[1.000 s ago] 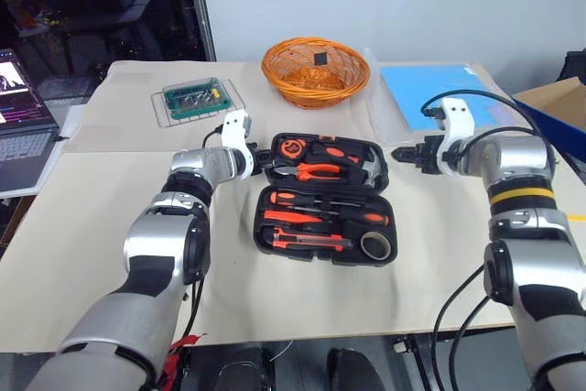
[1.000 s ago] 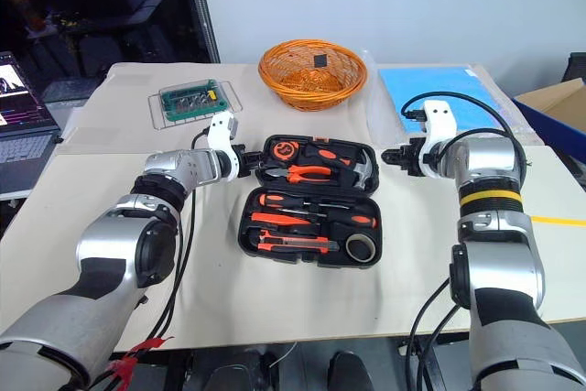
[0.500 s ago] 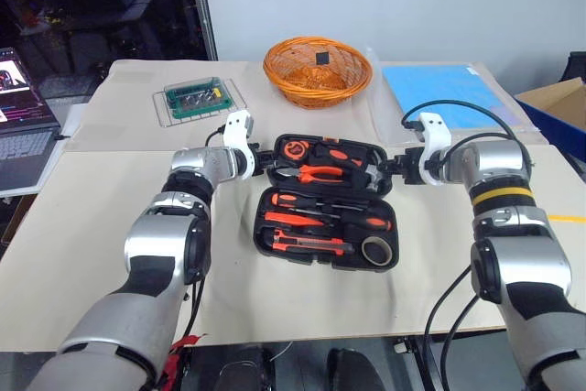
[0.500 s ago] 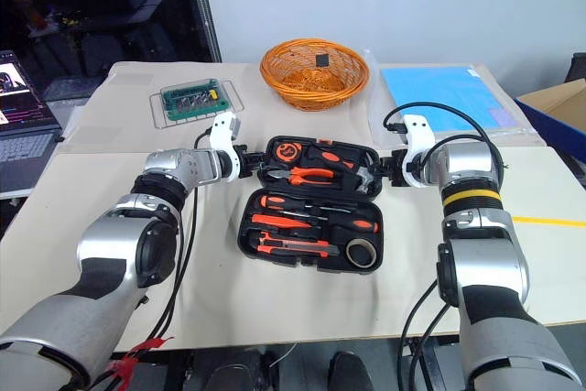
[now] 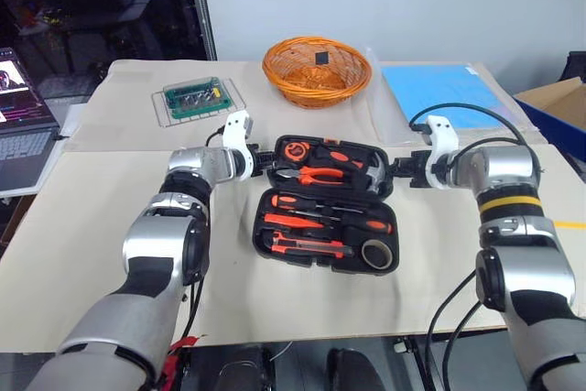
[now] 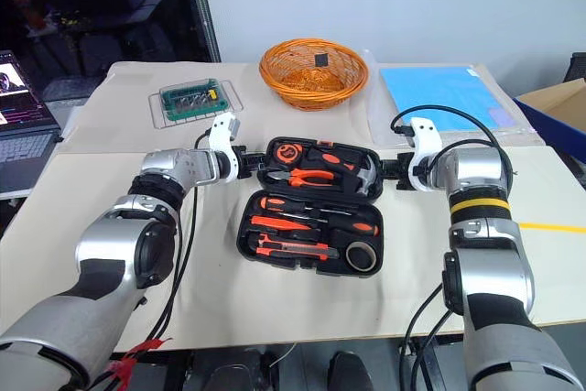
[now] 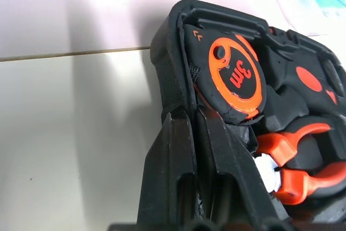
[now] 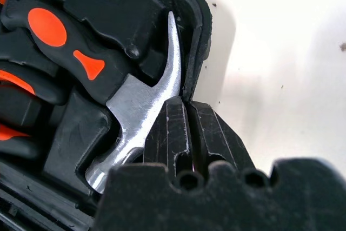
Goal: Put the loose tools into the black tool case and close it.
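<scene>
The black tool case (image 5: pixel 259 226) lies open on the table. Its near half holds orange-handled screwdrivers (image 5: pixel 316 201), the utility knife (image 5: pixel 307 244) and the tape roll (image 5: pixel 375 252). In the far half sit a tape measure (image 7: pixel 235 77), pliers (image 5: pixel 316 173) and a hammer (image 8: pixel 146 101). My left gripper (image 5: pixel 266 160) is shut on the far half's left rim (image 7: pixel 165 52), beside the tape measure. On the opposite side, my right gripper (image 5: pixel 396 169) is shut on the right rim (image 8: pixel 197 36), by the hammer head.
An orange wicker basket (image 5: pixel 316 66) stands behind the case, a small green box (image 5: pixel 195 98) at the back left, a blue sheet (image 5: pixel 439 89) at the back right. A laptop (image 5: pixel 23 125) sits off the left edge, a cardboard box (image 5: pixel 554 98) off the right.
My right gripper moved in to the case's right rim and closed on it. The left gripper kept its hold on the left rim.
</scene>
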